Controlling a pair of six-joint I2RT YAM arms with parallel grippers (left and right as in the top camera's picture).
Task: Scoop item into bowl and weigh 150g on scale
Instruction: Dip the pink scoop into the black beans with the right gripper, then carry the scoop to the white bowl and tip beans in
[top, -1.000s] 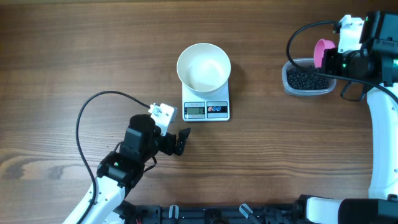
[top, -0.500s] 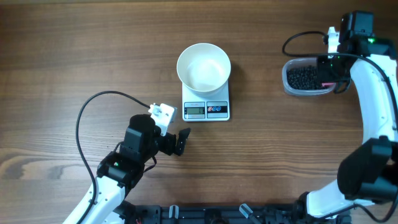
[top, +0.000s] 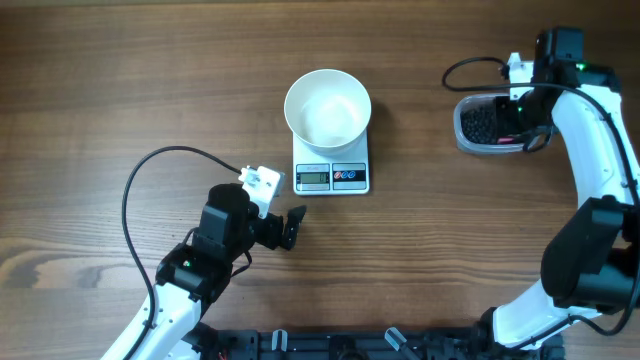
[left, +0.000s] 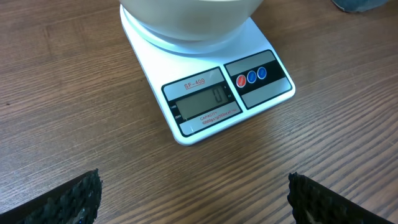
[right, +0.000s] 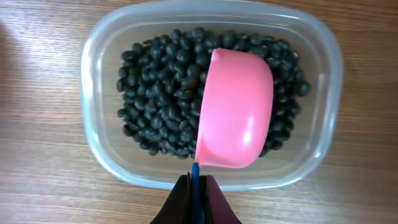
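The item, small black beans (right: 158, 93), fills a clear plastic tub (right: 99, 158) at the right of the table. My right gripper (right: 196, 182) is shut on the blue handle (right: 195, 171) of a pink scoop (right: 235, 112). The scoop hangs over the beans with its rounded back toward the camera. In the overhead view the right gripper (top: 520, 115) is above the tub (top: 465, 128). The white bowl (top: 328, 108) stands empty on the white scale (top: 332, 177), whose display (left: 202, 101) reads 0. My left gripper (left: 194, 193) is open over bare wood just in front of the scale.
The left arm's black cable (top: 150, 165) loops across the table left of the scale. The right arm (top: 600, 180) runs along the right edge, with its own cable (top: 470, 65) arching behind the tub. The scale's buttons (left: 252, 76) face the left gripper.
The right arm has swung left over the tub, and the pink scoop has gone down to the beans. The left arm has not moved.
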